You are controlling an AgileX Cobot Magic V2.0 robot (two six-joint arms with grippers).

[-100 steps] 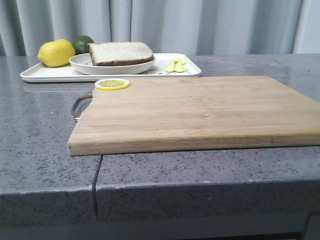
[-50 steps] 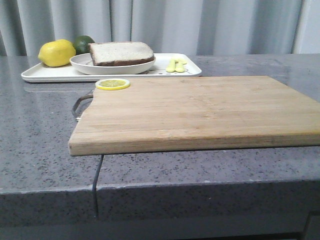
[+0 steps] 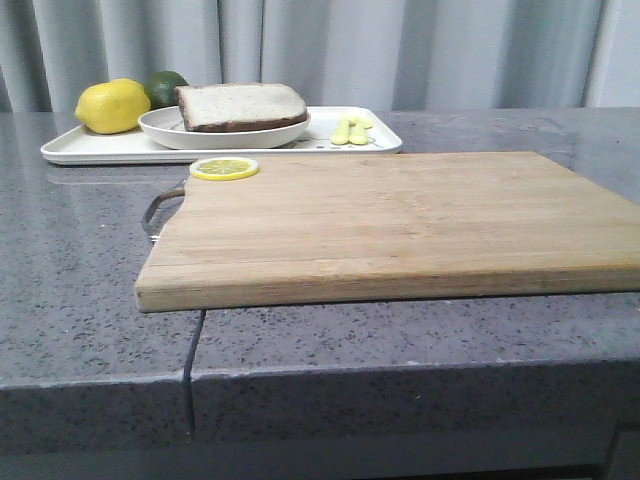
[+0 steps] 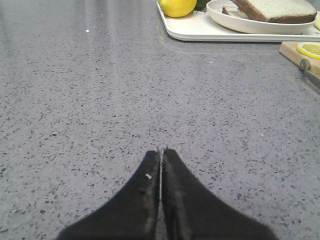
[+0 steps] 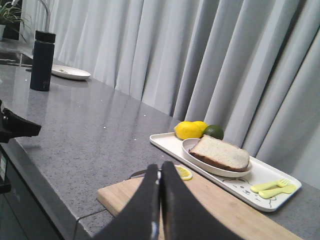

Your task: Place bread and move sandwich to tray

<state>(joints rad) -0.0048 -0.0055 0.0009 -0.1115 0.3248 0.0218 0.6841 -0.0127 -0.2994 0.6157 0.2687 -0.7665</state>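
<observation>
While both arms sit clear of the food, the bread [image 3: 243, 106] lies in a round white plate [image 3: 165, 128] on the tray [image 3: 110, 148], in the upper left of the front view. Behind the plate, at the tray's left end, are a yellow lemon [image 3: 112, 105] and a dark green lime [image 3: 166, 86]; a small yellow fork and spoon [image 3: 351, 130] rest on the tray's right end. A wooden cutting board [image 3: 400, 220] fills the middle of the frame on the grey speckled surface [image 3: 70, 260], bare except for a lemon slice [image 3: 224, 168] at its upper-left corner. The left claw [image 4: 161, 152] is clenched with nothing in it, low over bare surface, well apart from the tray. The right claw [image 5: 160, 167] is also clenched and empty.
</observation>
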